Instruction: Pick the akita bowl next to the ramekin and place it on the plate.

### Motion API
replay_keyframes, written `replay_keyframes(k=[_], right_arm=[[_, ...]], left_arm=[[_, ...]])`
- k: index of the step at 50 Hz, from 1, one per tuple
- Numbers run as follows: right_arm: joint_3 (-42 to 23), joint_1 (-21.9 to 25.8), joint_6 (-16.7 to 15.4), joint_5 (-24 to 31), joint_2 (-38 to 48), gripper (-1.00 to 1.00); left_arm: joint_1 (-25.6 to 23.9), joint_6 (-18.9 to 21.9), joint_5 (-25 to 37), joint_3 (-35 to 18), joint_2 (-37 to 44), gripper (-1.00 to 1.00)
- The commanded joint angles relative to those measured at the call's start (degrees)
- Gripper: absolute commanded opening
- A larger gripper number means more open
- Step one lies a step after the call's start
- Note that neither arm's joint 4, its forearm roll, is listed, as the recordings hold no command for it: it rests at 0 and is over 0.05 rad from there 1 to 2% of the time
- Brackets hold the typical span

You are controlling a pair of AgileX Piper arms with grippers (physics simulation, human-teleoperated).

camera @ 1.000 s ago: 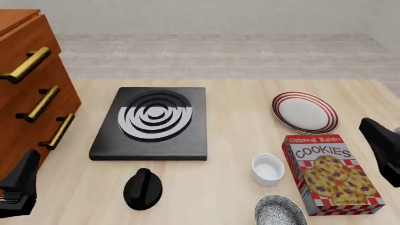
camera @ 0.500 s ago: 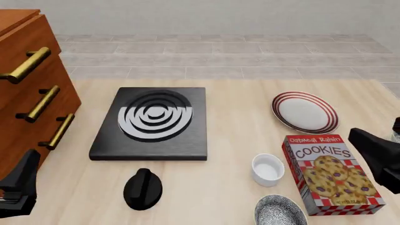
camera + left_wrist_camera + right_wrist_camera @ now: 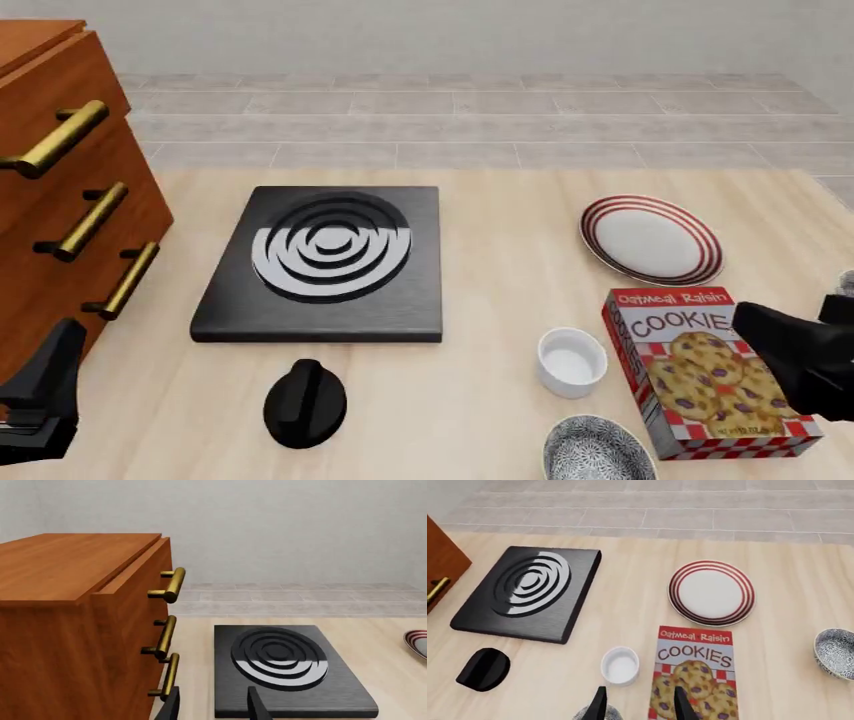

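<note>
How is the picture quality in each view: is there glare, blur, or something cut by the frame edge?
Front view: sharp, evenly lit; bright sheen on half of the burner; the akita bowl is cut by the bottom edge, the right gripper only partly in frame. Right wrist view: sharp; a second patterned bowl is clipped at the edge. Left wrist view: sharp; the plate barely enters.
</note>
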Motion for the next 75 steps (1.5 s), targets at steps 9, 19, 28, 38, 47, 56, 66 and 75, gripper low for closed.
replay_keyframes(k=[9,19,28,38,47,56,66,75], right_arm=[[4.17,0.16,3.81,2.43,-0.41,1.0],[8.36,1.76,6.2,1.21,0.07,1.0],[10.77,2.24,7.04,0.31,0.66,1.0],[13.42,3.49,8.37,-1.05,1.44,1.0],[14.25,3.91,8.56,-4.39,5.05,1.0],[15.36,5.93,11.84,-5.59,6.8,1.0],[16.29,7.25,13.27,-6.81,7.99,1.0],[18.2,8.52,15.41,-7.15,7.54,1.0]], left_arm=[[0.0,0.0,0.0,0.0,0.0,1.0],[0.0,0.0,0.0,0.0,0.0,1.0],[0.0,0.0,0.0,0.0,0.0,1.0],[0.0,0.0,0.0,0.0,0.0,1.0],[0.0,0.0,0.0,0.0,0.0,1.0],[0.0,0.0,0.0,0.0,0.0,1.0],[0.0,0.0,0.0,0.0,0.0,1.0],[0.0,0.0,0.0,0.0,0.0,1.0]])
